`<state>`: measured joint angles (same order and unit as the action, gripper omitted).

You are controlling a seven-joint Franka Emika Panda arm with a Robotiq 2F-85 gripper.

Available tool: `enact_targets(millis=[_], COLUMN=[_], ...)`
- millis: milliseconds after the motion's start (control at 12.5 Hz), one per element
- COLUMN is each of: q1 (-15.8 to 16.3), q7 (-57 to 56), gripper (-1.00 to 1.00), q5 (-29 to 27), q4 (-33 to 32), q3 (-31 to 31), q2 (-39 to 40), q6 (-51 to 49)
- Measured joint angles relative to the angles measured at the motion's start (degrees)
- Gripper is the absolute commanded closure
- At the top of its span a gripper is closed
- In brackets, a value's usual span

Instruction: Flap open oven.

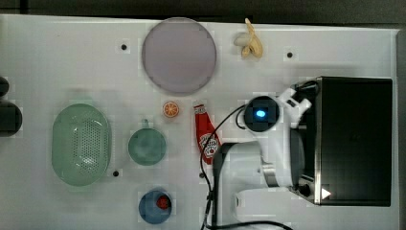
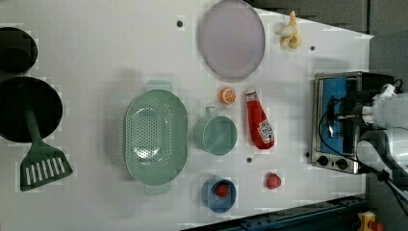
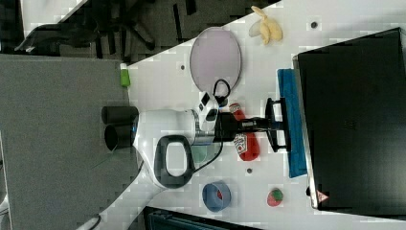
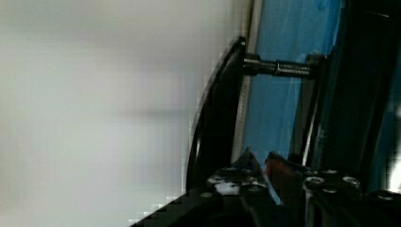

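The oven (image 1: pixel 354 139) is a black-topped box at the top view's right, with a silver front frame and two black knobs (image 2: pixel 332 162). Its blue glass door (image 3: pixel 293 96) faces the table. My gripper (image 3: pixel 280 125) reaches steeply down from the arm (image 1: pixel 268 143) and is shut on the door's black bar handle (image 3: pixel 283 108). In the wrist view the handle (image 4: pixel 213 123) runs on a metal standoff in front of the blue glass (image 4: pixel 283 38) and down between my fingertips (image 4: pixel 265 163). How far the door stands off the frame I cannot tell.
A red ketchup bottle (image 1: pixel 206 134) lies just behind the arm, with an orange slice (image 1: pixel 171 109), a green cup (image 1: pixel 147 147) and a green colander (image 1: pixel 81 144) further off. A grey plate (image 1: pixel 179 55), a banana (image 1: pixel 251 44) and a blue bowl (image 1: pixel 154 207) also sit on the white table.
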<state>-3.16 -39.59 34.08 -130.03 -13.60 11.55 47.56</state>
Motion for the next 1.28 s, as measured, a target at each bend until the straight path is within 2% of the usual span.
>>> enact_targets(millis=[240,560,880,1120,1280], q1=[3.3,8.6,12.0,12.6,12.6], q7=[10.5,26.9,37.8,39.7,40.3], gripper=[0.65,0.65,0.65,0.65,0.65], q5=[7.3,17.0,19.3,19.2,15.3], q4=[0.2,2.1,4.6,5.6,6.7], q3=[2.4,5.4,5.8,6.1,5.8], q2=[3.6,12.9,22.1,21.9,21.2], q6=[-1.7,-4.3,-6.1,-6.9,-6.3])
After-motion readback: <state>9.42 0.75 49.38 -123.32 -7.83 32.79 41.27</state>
